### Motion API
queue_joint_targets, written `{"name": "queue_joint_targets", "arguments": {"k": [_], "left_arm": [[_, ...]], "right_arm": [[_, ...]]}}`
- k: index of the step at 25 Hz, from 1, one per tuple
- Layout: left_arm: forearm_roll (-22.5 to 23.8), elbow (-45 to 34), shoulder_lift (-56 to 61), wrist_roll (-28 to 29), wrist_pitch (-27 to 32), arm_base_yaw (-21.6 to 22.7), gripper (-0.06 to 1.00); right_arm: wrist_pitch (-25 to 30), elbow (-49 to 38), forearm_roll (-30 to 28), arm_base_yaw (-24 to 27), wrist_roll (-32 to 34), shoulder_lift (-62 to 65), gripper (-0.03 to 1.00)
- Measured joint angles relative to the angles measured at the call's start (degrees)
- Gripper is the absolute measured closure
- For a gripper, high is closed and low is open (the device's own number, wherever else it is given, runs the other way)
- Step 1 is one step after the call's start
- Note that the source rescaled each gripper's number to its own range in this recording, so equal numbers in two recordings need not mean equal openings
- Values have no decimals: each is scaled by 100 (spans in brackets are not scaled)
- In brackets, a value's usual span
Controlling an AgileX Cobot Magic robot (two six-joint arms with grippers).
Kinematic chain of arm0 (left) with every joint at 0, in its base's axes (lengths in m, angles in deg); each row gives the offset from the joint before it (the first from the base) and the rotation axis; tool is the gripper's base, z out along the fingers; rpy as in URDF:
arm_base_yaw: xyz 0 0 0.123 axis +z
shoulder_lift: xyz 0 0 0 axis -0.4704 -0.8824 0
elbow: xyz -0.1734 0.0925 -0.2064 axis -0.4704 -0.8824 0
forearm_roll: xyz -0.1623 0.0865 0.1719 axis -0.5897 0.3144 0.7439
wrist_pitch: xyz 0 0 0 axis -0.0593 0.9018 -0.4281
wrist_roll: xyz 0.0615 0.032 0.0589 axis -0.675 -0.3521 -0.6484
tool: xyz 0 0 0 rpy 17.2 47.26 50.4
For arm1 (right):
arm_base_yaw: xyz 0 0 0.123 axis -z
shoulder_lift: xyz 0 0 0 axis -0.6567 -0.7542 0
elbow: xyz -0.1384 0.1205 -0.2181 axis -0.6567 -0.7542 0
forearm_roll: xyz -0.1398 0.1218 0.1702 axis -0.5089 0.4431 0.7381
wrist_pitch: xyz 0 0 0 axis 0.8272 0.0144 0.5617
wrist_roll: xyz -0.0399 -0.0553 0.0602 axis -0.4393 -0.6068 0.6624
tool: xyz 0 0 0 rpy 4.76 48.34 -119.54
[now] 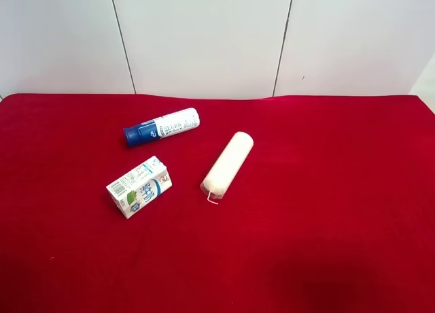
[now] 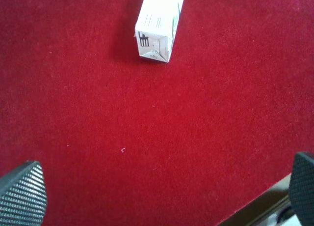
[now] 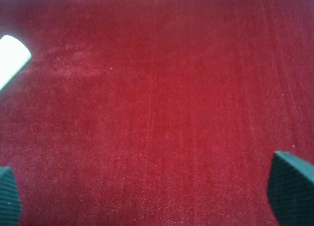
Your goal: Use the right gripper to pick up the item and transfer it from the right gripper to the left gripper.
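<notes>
On the red cloth [image 1: 326, 224] 3 objects were seen from the exterior high view: the milk carton [image 1: 139, 186] lay on its side toward that view's left, a white blue-capped tube [image 1: 162, 126] lay just beyond it toward the white wall [image 1: 204, 34], and a cream cylindrical roll [image 1: 228, 162] lay to the carton's right in that view, apart from both. No arm was seen in the exterior high view. In the left wrist view the carton [image 2: 159, 24] was seen end-on, resting on the cloth well ahead of the left gripper [image 2: 162, 191], whose 2 black ribbed fingertips [image 2: 23, 194] were spread wide at opposite edges of the picture, with nothing between them but bare cloth. In the right wrist view the right gripper [image 3: 157, 191] was likewise spread wide, its 2 dark fingertips [image 3: 292, 186] far apart over bare cloth, nothing held. A white rounded end, probably the roll [image 3: 12, 59], was seen at the edge of that view, well away from the fingertips. The carton was untouched by either gripper.
</notes>
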State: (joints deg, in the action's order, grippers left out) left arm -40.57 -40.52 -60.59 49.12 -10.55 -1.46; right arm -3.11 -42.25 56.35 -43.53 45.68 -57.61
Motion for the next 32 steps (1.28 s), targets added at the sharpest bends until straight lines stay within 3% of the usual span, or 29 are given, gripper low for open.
{"name": "queue_joint_targets", "arguments": {"k": [6, 11, 23, 32], "left_arm": [[0, -53, 644, 148, -128, 0, -5], [0, -245, 670, 190, -646, 0, -5], [5, -298, 670, 190, -689, 54, -6], [5, -298, 670, 195, -691, 2089, -6]], "right_arm": [[0, 0, 0, 0, 3, 0, -3], [0, 0, 0, 0, 3, 0, -3], [0, 0, 0, 0, 3, 0, -3], [0, 0, 0, 0, 3, 0, -3]]}}
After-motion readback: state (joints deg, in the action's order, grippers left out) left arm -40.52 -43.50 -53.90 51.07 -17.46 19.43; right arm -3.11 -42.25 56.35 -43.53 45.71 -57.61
